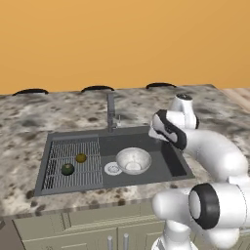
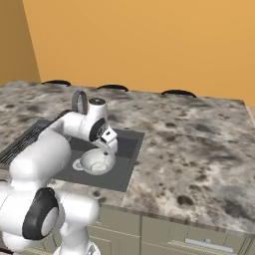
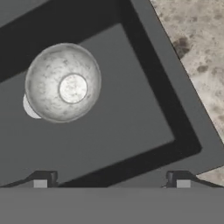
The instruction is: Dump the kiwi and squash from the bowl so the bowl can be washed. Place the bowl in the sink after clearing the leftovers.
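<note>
Bowl (image 1: 133,160) upright in sink (image 1: 73,190), fruit on ribbed section.

Left to right in left base view: squash (image 1: 68,169) and kiwi (image 1: 81,157) resting apart on ribbed grid (image 1: 73,163) in left part of basin, kiwi slightly farther back; round silver drain (image 1: 113,169) just left of bowl, partly covered by bowl rim; bowl seated on flat dark floor of right-hand compartment, empty inside; grey faucet (image 1: 112,112) standing on speckled stone counter (image 1: 29,127) behind basin. Gripper (image 3: 111,180) raised above right side of sink, clear of bowl and touching nothing; in hand view, fingertips (image 3: 40,180) spread wide, nothing between them, bowl up and to left of centre. In right base view, bowl (image 2: 97,162) directly below hand, near sink's right wall.
</note>
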